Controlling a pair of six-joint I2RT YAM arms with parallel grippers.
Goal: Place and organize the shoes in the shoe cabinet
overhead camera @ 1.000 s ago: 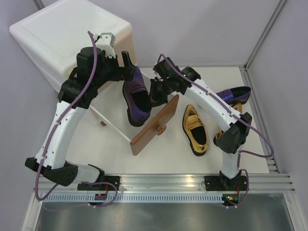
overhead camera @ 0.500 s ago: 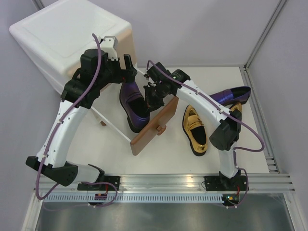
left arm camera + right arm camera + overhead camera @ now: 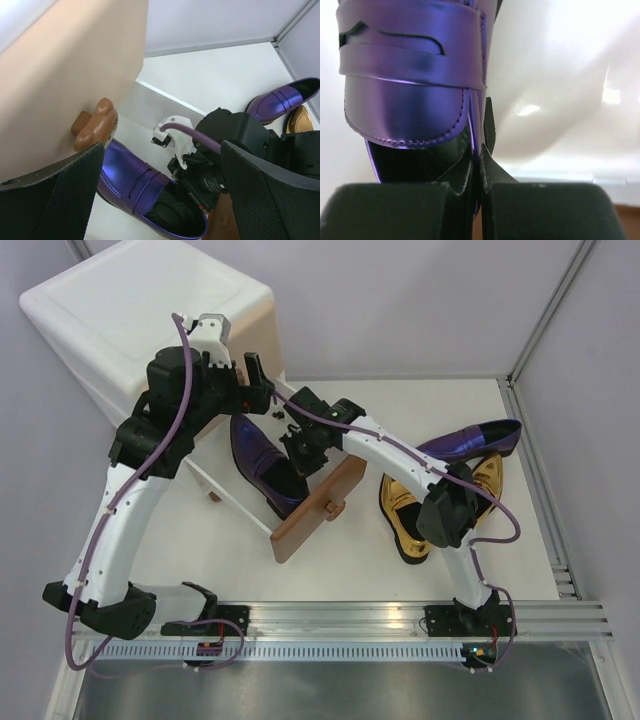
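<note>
So the shoe cabinet is back left of me on the counter, lower drawer pulled out toward the middle with one shoe inside. Right of the drawer, two shoes lie side by side, a fourth shoe just behind them.

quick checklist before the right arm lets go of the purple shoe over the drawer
1. Grip: the right gripper is shut on the purple shoe's side wall: ok.
2. The lower drawer is pulled out: ok.
3. The shoe sits behind the drawer's brown front, within its outline: ok.
4. Sole resting on the drawer floor: cannot tell.
5. The left gripper is open, empty and off the shoe: ok.
6. All shoes stored: not ok; the second purple shoe and the gold shoes lie on the table.
</note>
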